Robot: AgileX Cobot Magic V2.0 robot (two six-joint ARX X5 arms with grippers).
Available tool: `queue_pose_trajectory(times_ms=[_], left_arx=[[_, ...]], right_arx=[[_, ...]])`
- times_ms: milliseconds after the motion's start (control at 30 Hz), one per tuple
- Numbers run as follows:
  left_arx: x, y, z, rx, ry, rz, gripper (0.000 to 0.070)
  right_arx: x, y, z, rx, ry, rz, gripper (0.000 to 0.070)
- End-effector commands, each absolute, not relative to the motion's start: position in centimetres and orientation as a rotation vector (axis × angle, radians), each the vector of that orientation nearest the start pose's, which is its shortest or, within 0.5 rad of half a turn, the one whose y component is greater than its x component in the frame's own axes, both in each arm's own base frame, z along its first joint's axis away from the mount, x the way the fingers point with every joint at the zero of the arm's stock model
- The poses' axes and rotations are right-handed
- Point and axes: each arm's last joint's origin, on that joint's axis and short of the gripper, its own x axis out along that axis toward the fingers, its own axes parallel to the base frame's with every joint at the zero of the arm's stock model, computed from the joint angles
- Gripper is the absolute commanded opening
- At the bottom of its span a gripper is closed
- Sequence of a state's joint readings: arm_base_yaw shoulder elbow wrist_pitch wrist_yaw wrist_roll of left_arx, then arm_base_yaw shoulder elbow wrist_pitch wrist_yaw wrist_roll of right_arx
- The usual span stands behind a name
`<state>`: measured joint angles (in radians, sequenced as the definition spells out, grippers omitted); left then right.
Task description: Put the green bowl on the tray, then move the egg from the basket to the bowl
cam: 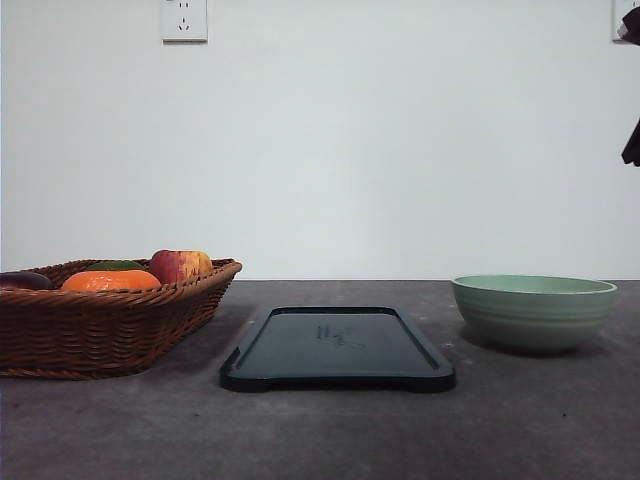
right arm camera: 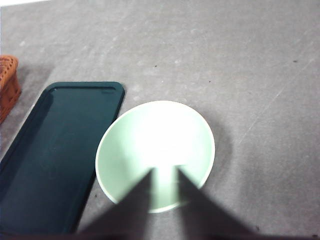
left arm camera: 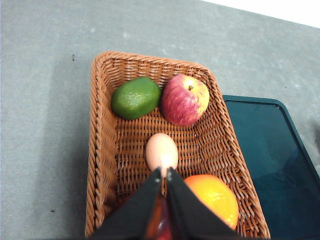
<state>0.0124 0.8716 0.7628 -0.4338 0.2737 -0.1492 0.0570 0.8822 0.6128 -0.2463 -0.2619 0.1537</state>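
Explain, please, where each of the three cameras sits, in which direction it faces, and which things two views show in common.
Front view: low at the table edge, facing the wall; basket, tray, green bowl in a row.
Left wrist view: above the basket, looking down at the egg; left gripper, fingers nearly together.
Right wrist view: above the green bowl, looking down; right gripper, fingers apart.
Shared: the tray and basket appear in all three; the bowl in front and right wrist views.

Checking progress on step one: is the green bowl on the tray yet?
No, the green bowl sits on the bare table beside the tray, which holds nothing.
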Motion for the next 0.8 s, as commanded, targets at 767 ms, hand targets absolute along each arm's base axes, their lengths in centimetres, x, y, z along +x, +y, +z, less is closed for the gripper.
queue_pose_trajectory(times_ms=[767], left_arx=[[18.4,-0.6,29.6,-0.222,0.536,-0.228,0.0341]], right_arx=[[24.4,1.1,30.3,0.183,0.965,0.222,0.0373]])
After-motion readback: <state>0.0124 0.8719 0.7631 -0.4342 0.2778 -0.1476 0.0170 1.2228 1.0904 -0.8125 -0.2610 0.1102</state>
